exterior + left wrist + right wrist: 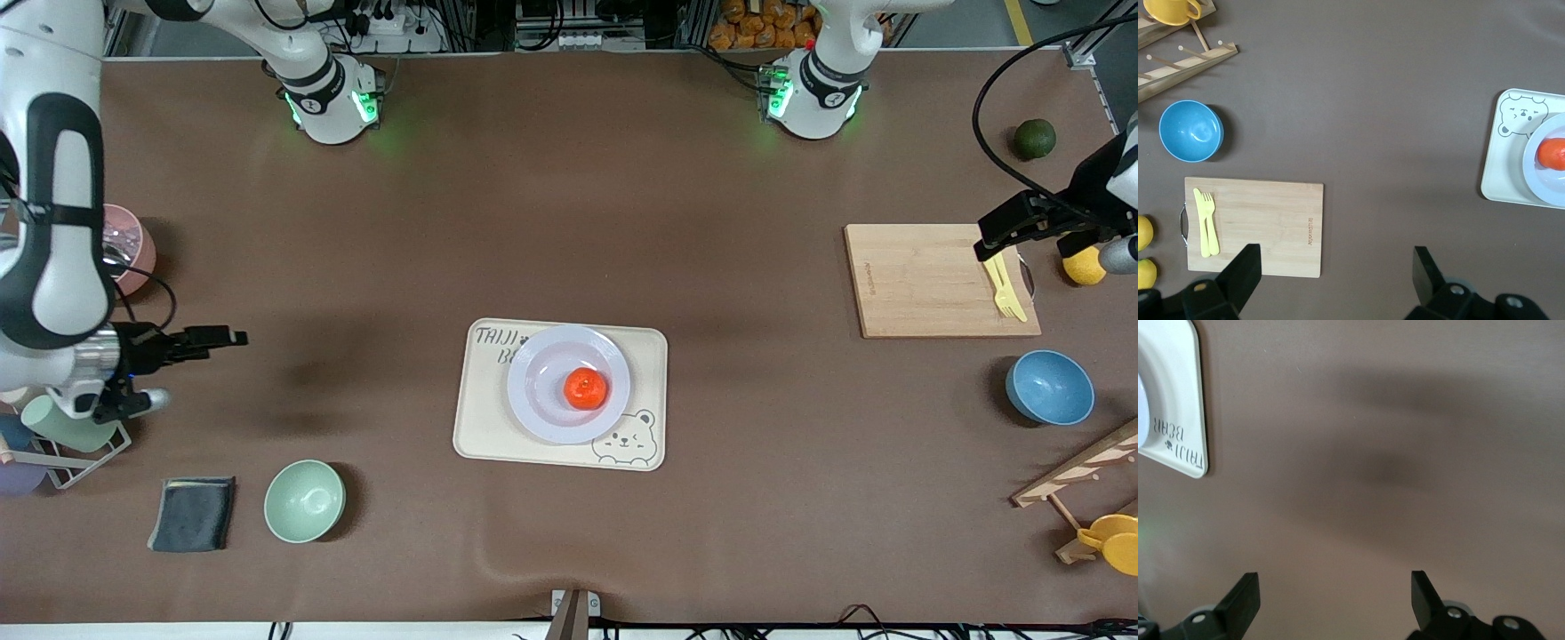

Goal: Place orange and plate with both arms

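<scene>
Orange [586, 388] sits on plate [568, 383], plate on tray [560, 394], mid-bench. Left hand [996, 240] open over board [938, 280]; right hand [218, 338] open, empty, over bare bench [569, 196] at right arm's end.

plate [1546, 175] cut by left wrist view's edge, tray [480, 427] lettering partly covered

The work surface is covered by a brown mat [569, 222], creased near the edge closest to the front camera. A white table edge [267, 629] is seen below the mat, with black cables hanging there. Along the top of the front view, metal framing [676, 27] and cabling are visible, together with a power strip [391, 36] and a container of orange-brown items [765, 22]. Grey floor with a yellow line [1018, 20] is noted at the upper corner. Green light is cast on the mat.
</scene>
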Controlling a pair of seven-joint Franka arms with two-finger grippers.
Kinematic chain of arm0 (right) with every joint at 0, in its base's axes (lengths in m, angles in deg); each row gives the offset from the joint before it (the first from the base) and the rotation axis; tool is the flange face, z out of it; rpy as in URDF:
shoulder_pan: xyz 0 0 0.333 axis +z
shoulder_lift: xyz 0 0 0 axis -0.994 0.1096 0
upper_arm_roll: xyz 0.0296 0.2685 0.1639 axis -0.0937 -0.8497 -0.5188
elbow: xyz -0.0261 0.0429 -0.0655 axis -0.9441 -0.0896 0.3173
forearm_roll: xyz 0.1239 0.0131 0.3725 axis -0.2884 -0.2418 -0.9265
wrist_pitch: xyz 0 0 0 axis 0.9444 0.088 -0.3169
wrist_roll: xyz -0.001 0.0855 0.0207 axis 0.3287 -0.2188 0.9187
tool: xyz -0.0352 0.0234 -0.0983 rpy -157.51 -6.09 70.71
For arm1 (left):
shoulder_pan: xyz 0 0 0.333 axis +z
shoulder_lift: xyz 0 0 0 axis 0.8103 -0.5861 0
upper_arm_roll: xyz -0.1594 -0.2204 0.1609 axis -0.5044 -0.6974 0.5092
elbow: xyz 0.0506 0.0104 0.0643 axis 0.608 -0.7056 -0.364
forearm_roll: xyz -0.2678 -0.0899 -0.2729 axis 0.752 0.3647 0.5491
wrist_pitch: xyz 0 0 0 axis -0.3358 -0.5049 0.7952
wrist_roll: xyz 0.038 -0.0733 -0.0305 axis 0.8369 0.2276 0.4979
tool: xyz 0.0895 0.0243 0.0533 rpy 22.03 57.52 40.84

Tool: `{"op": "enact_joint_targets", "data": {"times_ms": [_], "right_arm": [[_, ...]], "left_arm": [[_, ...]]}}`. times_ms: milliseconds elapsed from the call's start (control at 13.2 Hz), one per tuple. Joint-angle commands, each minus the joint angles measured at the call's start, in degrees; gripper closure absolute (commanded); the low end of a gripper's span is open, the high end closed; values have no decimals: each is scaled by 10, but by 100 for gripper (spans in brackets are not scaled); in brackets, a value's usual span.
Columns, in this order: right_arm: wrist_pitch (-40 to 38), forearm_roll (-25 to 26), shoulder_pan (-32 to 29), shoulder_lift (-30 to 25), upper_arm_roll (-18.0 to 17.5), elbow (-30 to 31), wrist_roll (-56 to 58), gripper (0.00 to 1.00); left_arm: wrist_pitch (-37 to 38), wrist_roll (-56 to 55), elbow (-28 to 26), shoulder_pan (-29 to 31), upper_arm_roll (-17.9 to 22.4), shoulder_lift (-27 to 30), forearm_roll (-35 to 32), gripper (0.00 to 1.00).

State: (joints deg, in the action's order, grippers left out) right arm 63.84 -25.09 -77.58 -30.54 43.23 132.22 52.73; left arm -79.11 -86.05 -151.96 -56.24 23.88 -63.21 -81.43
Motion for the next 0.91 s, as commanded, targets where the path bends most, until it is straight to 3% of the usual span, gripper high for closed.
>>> {"op": "enact_joint_targets", "data": {"times_ms": [0, 151, 454, 681, 833], "right_arm": [[-21, 76, -25, -71, -21, 12, 7, 0], [-35, 130, -74, -116, -75, 12, 10, 0], [-72, 159, -131, -164, -141, 15, 5, 0], [-115, 161, -101, -201, -139, 14, -56, 0], [-119, 194, -68, -240, -129, 16, -86, 0]], "left_arm": [[4, 2, -2, 1, -2, 8, -8, 0], [4, 2, -2, 1, -2, 9, -8, 0], [4, 3, -2, 1, -2, 9, -8, 0], [4, 2, -1, 1, -2, 8, -8, 0], [4, 1, -2, 0, -3, 9, -8, 0]]}}
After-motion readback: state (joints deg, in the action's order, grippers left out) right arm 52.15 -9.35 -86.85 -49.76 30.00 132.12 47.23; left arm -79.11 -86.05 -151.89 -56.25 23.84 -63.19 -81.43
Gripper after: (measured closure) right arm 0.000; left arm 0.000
